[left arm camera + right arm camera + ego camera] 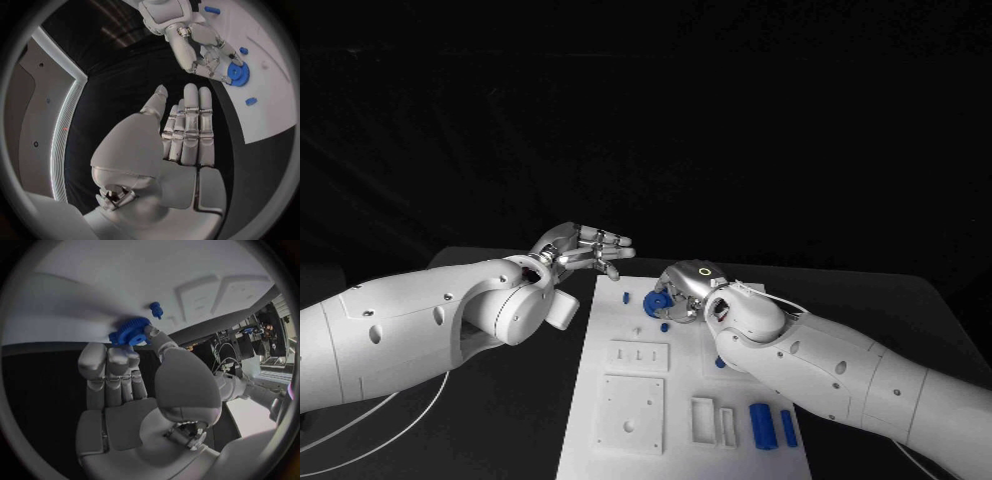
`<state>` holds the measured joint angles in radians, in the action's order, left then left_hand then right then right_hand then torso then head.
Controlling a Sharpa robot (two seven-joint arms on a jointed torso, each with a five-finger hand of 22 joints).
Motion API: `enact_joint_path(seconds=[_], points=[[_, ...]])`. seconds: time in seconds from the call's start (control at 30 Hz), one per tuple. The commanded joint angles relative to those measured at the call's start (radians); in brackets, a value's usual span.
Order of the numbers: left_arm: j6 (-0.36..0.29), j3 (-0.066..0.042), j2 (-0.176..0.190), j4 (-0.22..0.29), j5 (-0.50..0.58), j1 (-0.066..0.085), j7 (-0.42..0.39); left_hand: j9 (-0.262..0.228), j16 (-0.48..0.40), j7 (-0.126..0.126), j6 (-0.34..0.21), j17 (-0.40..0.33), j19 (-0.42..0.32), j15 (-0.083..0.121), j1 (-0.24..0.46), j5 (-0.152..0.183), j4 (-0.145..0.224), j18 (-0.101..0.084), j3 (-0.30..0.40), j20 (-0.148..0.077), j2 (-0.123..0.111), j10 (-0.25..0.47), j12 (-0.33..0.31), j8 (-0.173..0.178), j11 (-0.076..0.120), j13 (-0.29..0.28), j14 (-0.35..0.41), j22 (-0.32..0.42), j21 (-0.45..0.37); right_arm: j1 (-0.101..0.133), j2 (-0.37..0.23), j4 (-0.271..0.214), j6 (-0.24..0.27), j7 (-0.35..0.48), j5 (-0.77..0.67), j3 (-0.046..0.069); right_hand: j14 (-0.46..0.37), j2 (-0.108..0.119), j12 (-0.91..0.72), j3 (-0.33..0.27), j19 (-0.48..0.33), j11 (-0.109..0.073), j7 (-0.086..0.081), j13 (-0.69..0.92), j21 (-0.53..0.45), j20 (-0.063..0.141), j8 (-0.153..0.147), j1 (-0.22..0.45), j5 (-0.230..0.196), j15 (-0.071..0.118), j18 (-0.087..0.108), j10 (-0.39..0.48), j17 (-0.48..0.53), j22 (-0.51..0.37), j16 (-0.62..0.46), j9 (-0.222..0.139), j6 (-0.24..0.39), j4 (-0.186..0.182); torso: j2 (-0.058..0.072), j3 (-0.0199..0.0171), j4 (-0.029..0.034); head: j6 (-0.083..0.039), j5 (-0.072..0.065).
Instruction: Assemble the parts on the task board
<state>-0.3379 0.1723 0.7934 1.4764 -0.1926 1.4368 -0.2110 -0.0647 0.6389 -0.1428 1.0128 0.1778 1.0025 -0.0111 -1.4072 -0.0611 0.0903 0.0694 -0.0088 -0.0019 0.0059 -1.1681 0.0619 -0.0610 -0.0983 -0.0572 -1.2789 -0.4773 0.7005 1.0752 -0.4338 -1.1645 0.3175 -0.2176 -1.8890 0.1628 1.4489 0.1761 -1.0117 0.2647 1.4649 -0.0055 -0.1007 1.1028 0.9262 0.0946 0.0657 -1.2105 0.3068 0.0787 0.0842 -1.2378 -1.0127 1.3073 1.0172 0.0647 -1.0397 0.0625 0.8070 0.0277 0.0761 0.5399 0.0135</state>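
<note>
Right hand (687,290) pinching blue gear (129,333) on task board (646,440), left hand (583,250) open

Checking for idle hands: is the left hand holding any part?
No, the left hand is flat with nothing in it, while the right hand holds the blue gear.

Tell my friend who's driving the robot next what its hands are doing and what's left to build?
Right hand pinches a blue gear over the far part of the task board.
Left hand is open, off the board's far left corner, holding nothing.
Two blue cylinders lie at the board's near right; small blue pieces sit by the gear.
Whether the gear is seated yet is unclear; the loose parts are left.
</note>
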Motion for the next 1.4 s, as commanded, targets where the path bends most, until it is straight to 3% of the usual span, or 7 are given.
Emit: enact_joint_path(seconds=[0.03,0.23,0.47,0.73,0.97,1.17,1.4], points=[[0.013,-0.001,-0.002,0.001,-0.003,0.002,-0.003,0.000,-0.004,-0.001,-0.006,-0.002,-0.007,-0.002,0.005,-0.007,0.004,0.010,0.002,-0.002,-0.006,0.004,-0.002,-0.001,0.001,-0.001,0.008,0.001,-0.001,-0.001,0.004,0.005,-0.011,0.003,0.022,-0.001,-0.002,-0.001,0.004,-0.023,0.022,0.004,-0.006,-0.003,-0.008,-0.003,-0.004,0.007,0.005,-0.006,0.001,0.005,-0.003,0.110,-0.004,-0.003,0.040,-0.005,0.000,0.0001,0.0001,-0.001,0.002],[0.013,-0.001,-0.001,0.001,-0.002,0.002,-0.003,0.000,-0.004,-0.002,-0.009,-0.002,-0.008,-0.003,0.008,-0.007,0.002,0.010,0.001,-0.001,-0.008,0.007,-0.002,-0.001,0.000,-0.001,0.008,0.001,-0.001,-0.001,-0.003,-0.001,0.009,0.005,0.044,-0.001,-0.002,0.007,-0.003,-0.198,0.026,0.010,-0.008,-0.013,-0.006,-0.009,-0.006,0.005,0.031,-0.010,0.005,0.011,-0.013,0.112,0.001,-0.004,0.082,-0.215,-0.001,-0.0003,0.0006,0.000,0.002],[0.014,-0.001,0.003,0.001,-0.002,0.002,-0.004,0.000,-0.006,-0.001,-0.009,-0.003,-0.008,-0.003,0.008,-0.010,0.002,0.010,0.001,-0.001,-0.007,0.007,-0.002,-0.002,0.000,-0.001,0.009,0.002,-0.002,-0.006,-0.044,-0.049,0.039,0.006,0.063,0.001,-0.001,0.001,-0.008,-0.197,0.028,0.006,-0.005,-0.011,-0.001,-0.007,-0.004,-0.004,0.096,-0.009,0.004,0.007,-0.016,0.113,0.005,-0.003,0.049,-0.223,0.000,-0.0007,-0.0011,-0.001,0.004],[0.013,-0.001,0.014,0.005,-0.002,0.002,-0.006,0.000,-0.006,-0.002,-0.009,-0.003,-0.008,-0.003,0.008,-0.012,0.002,0.010,0.002,-0.001,-0.007,0.008,-0.002,-0.001,0.000,-0.001,0.009,0.002,-0.002,-0.020,-0.155,-0.162,0.113,0.040,0.135,0.052,0.001,-0.002,-0.021,-0.071,0.029,-0.002,0.004,0.000,0.022,-0.001,-0.004,-0.011,0.057,-0.003,-0.001,-0.007,-0.024,0.117,0.017,-0.002,-0.014,-0.164,-0.002,-0.0033,-0.0085,-0.004,0.007],[0.012,-0.001,0.025,0.003,-0.002,0.002,-0.008,0.000,-0.007,-0.001,-0.009,-0.004,-0.008,-0.002,0.007,-0.012,0.004,0.011,0.004,-0.001,-0.007,0.007,-0.002,-0.001,0.000,-0.001,0.009,0.002,-0.002,-0.031,-0.235,-0.208,0.088,0.078,0.209,0.100,0.000,0.001,-0.025,0.023,0.027,-0.001,0.001,0.008,0.035,0.000,-0.004,-0.006,0.051,-0.002,-0.003,-0.009,-0.030,0.119,0.024,-0.003,-0.020,-0.065,-0.006,-0.0099,-0.0280,-0.013,0.018],[0.015,-0.001,0.020,-0.004,-0.002,0.002,-0.010,0.000,-0.007,-0.001,-0.008,-0.004,-0.008,-0.002,0.007,-0.013,0.004,0.011,0.005,-0.001,-0.006,0.007,-0.002,-0.002,0.000,-0.001,0.008,0.003,-0.002,-0.033,-0.220,-0.195,0.022,0.094,0.232,0.107,0.001,-0.007,-0.036,0.161,0.026,-0.004,-0.006,0.021,0.053,0.002,-0.004,-0.021,0.156,0.000,-0.003,-0.013,-0.038,0.122,0.033,-0.003,-0.011,0.024,-0.008,-0.0131,-0.0318,-0.012,0.024],[0.017,-0.001,0.015,-0.009,-0.001,0.002,-0.011,0.000,-0.008,-0.001,-0.008,-0.005,-0.009,-0.002,0.006,-0.013,0.005,0.010,0.007,-0.001,-0.005,0.007,-0.002,-0.002,0.000,-0.001,0.009,0.002,-0.002,-0.034,-0.171,-0.158,-0.045,0.091,0.224,0.108,-0.002,-0.042,-0.042,0.452,0.016,-0.041,0.016,0.040,0.085,0.028,-0.004,0.055,0.236,0.027,-0.010,-0.015,-0.046,0.124,0.037,-0.003,0.036,0.117,-0.008,-0.0071,-0.0276,-0.009,0.025]])
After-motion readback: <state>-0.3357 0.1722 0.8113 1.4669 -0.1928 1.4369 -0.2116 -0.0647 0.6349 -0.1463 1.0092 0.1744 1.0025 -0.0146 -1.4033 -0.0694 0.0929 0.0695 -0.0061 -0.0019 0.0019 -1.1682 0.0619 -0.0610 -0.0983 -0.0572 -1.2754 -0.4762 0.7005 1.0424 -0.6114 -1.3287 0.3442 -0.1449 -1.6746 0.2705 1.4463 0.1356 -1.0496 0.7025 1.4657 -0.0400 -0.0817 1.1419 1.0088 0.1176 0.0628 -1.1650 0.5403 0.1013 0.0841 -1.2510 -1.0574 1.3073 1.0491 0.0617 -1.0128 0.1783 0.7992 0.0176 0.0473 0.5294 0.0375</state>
